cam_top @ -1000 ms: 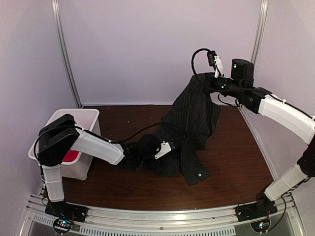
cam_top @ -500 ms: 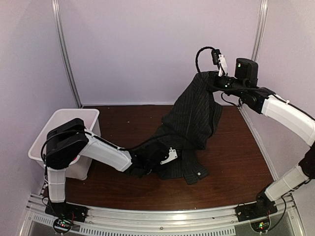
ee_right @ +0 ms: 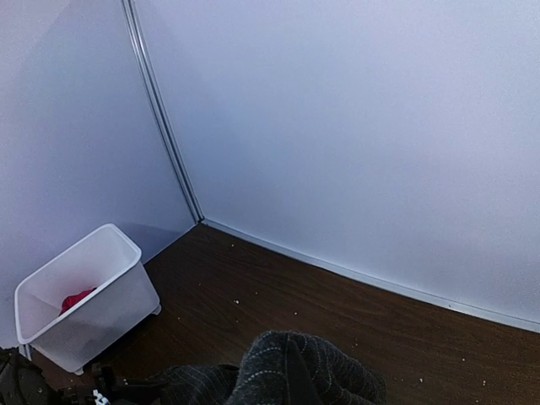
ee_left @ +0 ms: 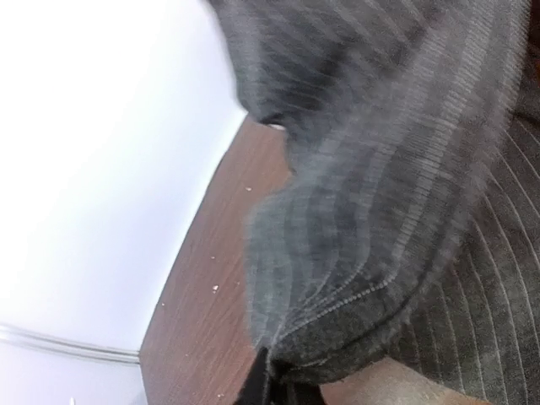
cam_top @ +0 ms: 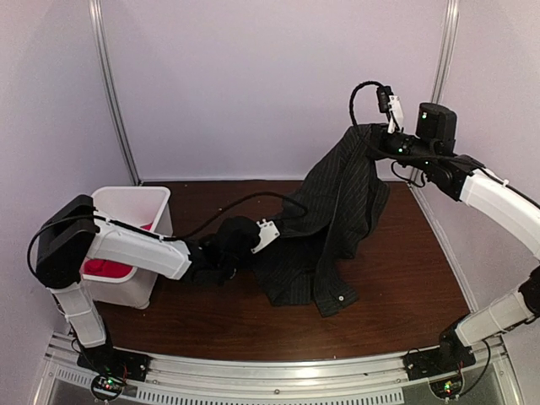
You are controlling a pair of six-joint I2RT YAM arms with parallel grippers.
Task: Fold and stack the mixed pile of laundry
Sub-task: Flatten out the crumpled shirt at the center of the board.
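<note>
The dark pinstriped shirt [cam_top: 337, 219] hangs stretched between both arms, its lower part resting on the brown table [cam_top: 396, 278]. High at the back right, my right gripper [cam_top: 371, 139] is shut on its top; in the right wrist view the fabric [ee_right: 295, 363] is bunched over the right gripper [ee_right: 295, 381]. My left gripper [cam_top: 256, 247] pinches the shirt's left edge low over the table. In the left wrist view the stitched hem [ee_left: 380, 169] gathers into the left gripper [ee_left: 274, 380]. The red T-shirt [cam_top: 110, 268] lies inside the white bin [cam_top: 126, 196].
The white bin [ee_right: 84, 295] stands at the table's left edge, close to the left arm's elbow, with the red T-shirt [ee_right: 76, 299] showing inside. Pale walls [cam_top: 253, 84] close in the back and both sides. A black cable [cam_top: 228, 209] loops over the table behind the left wrist.
My left gripper has shut on the shirt's hem and drawn it leftward. The right gripper has moved right and a little higher with the shirt's top, spreading the fabric.
</note>
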